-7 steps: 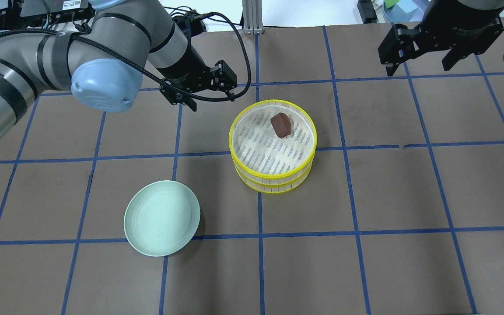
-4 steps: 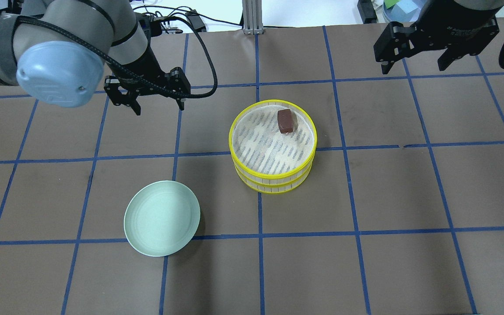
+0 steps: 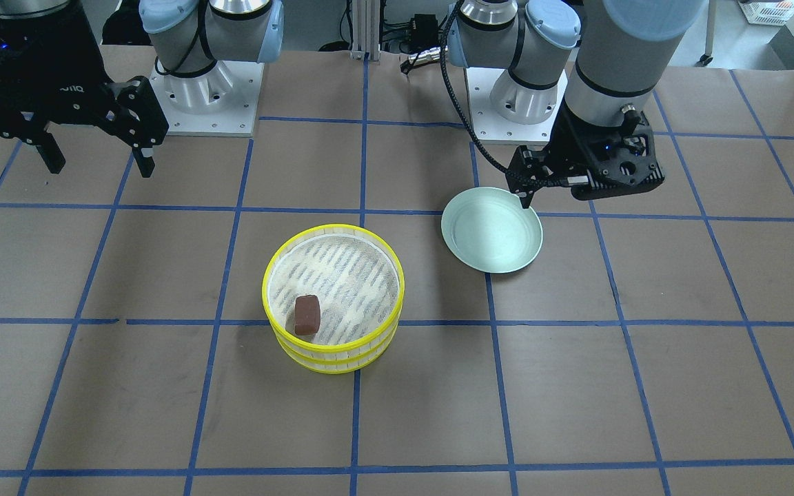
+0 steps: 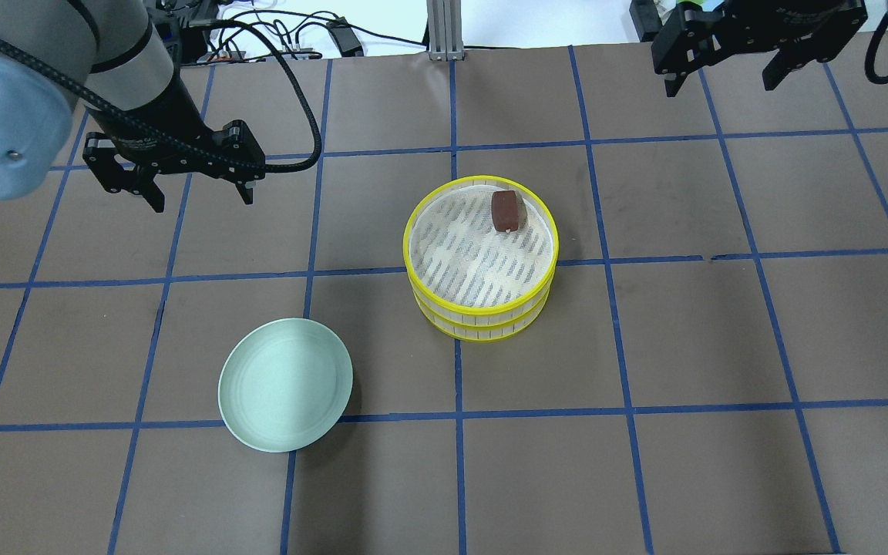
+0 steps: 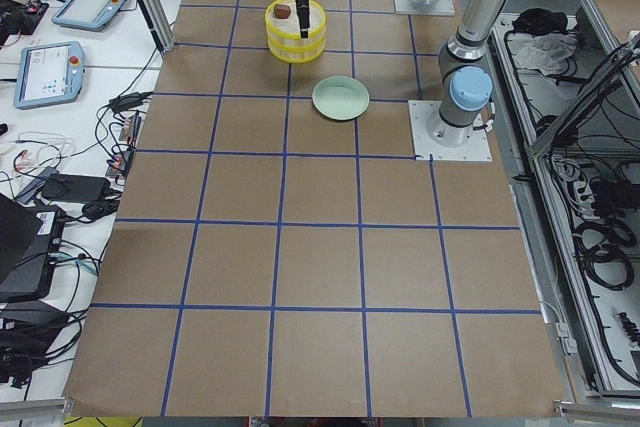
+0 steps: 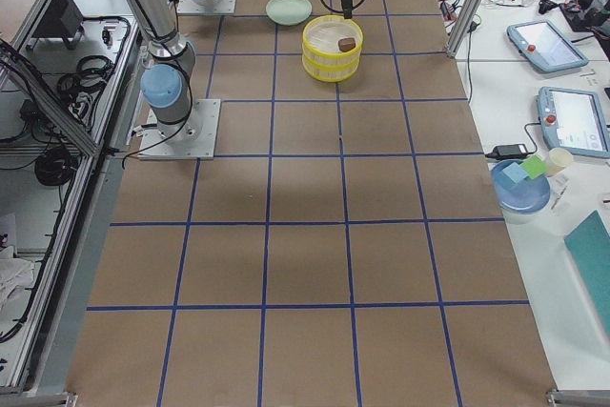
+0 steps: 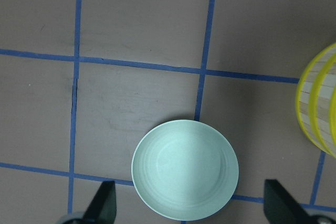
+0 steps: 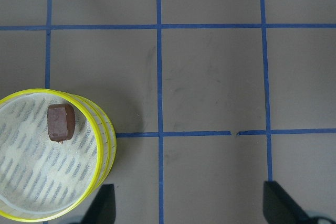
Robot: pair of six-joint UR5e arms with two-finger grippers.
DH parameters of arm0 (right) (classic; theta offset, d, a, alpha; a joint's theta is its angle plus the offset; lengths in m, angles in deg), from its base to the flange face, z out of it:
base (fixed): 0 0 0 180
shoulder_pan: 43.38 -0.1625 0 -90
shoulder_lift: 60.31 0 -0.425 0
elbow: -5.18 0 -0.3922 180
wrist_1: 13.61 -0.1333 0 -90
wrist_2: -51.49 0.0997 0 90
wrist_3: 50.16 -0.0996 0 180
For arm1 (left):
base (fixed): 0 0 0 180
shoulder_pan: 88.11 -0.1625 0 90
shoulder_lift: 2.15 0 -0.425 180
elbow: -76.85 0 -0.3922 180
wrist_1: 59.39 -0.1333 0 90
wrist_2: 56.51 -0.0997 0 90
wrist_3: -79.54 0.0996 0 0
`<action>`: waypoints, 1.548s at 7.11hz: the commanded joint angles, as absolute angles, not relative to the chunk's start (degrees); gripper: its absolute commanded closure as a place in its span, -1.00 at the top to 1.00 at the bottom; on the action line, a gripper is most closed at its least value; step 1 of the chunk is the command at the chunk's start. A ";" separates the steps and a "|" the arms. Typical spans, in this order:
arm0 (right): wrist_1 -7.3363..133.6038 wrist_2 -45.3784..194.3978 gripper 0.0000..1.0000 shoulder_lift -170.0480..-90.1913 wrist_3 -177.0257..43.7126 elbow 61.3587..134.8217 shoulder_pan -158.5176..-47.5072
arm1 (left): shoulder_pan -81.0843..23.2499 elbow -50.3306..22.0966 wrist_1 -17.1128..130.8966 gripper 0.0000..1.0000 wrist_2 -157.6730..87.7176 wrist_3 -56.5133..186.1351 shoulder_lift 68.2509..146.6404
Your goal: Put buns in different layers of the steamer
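The two steamer layers (image 4: 467, 266) are stacked at the table's middle, yellow-rimmed, also in the front view (image 3: 342, 282). The dark reddish-brown bun (image 4: 507, 211) lies on the top layer's mesh near its far rim, also in the right wrist view (image 8: 60, 121). The cream-white bun is not visible in any view. My left gripper (image 4: 201, 196) is open and empty, high over the table to the left of the steamer. My right gripper (image 4: 721, 77) is open and empty, at the far right, well away from the steamer.
An empty pale green plate (image 4: 286, 395) lies near left of the steamer, also in the left wrist view (image 7: 185, 176). The brown table has blue tape grid lines. Cables and a metal post stand beyond the far edge.
My left gripper has swung left, away from the steamer. The brown bun has settled on the top layer near the far rim. My right gripper has drifted toward the far edge.
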State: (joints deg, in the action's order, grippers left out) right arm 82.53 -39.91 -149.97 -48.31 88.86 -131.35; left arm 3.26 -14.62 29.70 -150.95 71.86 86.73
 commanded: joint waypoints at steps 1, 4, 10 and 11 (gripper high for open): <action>82.80 -39.74 1.00 -149.61 -48.31 88.68 -131.27 | 4.69 -15.51 29.82 1.00 -149.50 72.16 83.82; 82.89 -39.83 1.00 -149.52 -48.75 88.68 -131.27 | 6.98 -15.61 29.30 1.00 -149.85 72.42 83.81; 80.87 -39.92 1.00 -149.70 -48.75 88.59 -131.18 | 6.98 -15.61 29.29 1.00 -150.02 73.48 83.54; 80.78 -39.83 1.00 -149.70 -48.75 88.59 -131.18 | 6.98 -15.52 29.29 1.00 -150.29 73.48 83.54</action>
